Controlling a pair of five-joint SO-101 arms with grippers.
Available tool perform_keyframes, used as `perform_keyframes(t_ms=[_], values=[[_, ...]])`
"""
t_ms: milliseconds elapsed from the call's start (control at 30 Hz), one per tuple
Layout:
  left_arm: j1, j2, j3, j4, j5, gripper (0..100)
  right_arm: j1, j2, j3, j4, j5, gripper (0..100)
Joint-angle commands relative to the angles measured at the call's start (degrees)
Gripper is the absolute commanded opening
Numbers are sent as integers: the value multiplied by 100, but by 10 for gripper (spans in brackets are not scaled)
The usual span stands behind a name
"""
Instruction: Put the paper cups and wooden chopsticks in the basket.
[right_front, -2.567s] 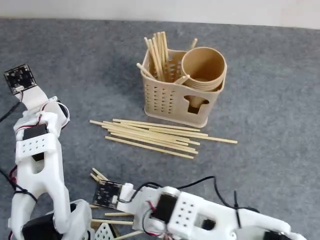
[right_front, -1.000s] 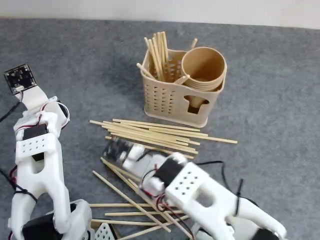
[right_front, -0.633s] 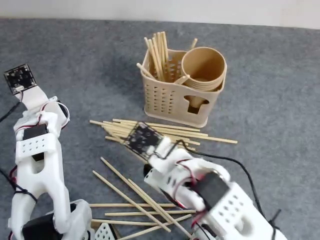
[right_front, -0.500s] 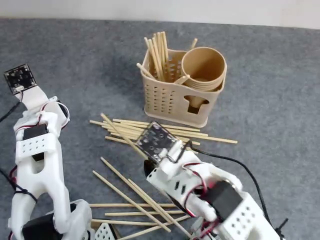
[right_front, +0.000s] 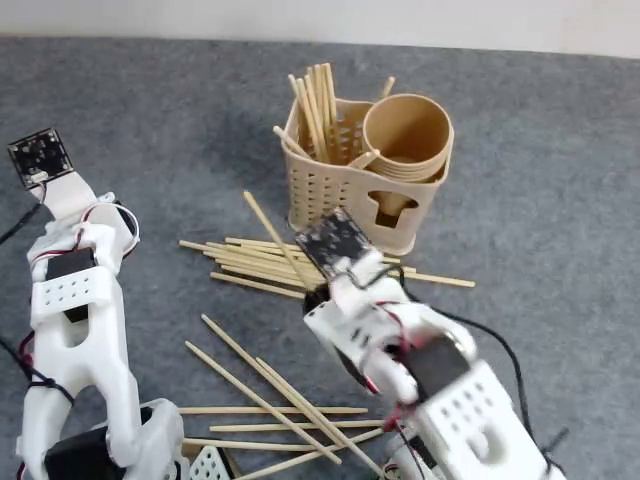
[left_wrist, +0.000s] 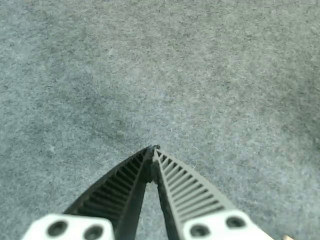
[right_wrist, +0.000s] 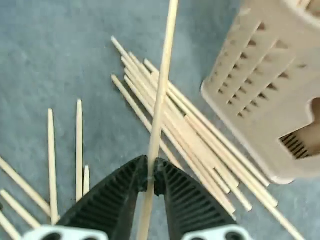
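Chopstick (right_front: 275, 236) was lifted off the surface (right_front: 150, 120) and brought near the basket (right_front: 340, 205), clenched in the right hand (right_wrist: 150, 167); insertion pending.

One basket (right_front: 345, 205), one stack of paper cups (right_front: 408, 130), two arms (right_front: 80, 310) (right_front: 440, 380), and overlapping chopsticks (right_front: 300, 265) too many to count surely.

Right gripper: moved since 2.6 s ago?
Yes. In the high view the right gripper, shut on a chopstick, has gone from the near edge up toward the basket.
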Motion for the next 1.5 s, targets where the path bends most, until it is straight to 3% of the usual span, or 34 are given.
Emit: perform_keyframes(t_ms=[0,400,633,867,1333,1467], values=[[-48,-145,-31,-105,9,8,48,1051,-57,-119,-9,5],[-48,-145,-31,-105,9,8,48,3073,-796,514,782,12],[-48,-145,-31,-105,9,8,40,3653,-1244,479,457,139],[-48,-145,-31,-105,9,8,-426,4303,-1499,48,316,139],[-48,-145,-31,-105,9,8,-84,5270,-1525,-655,352,137],[-48,-145,-31,-105,9,8,-48,5420,-1525,-655,369,46]])
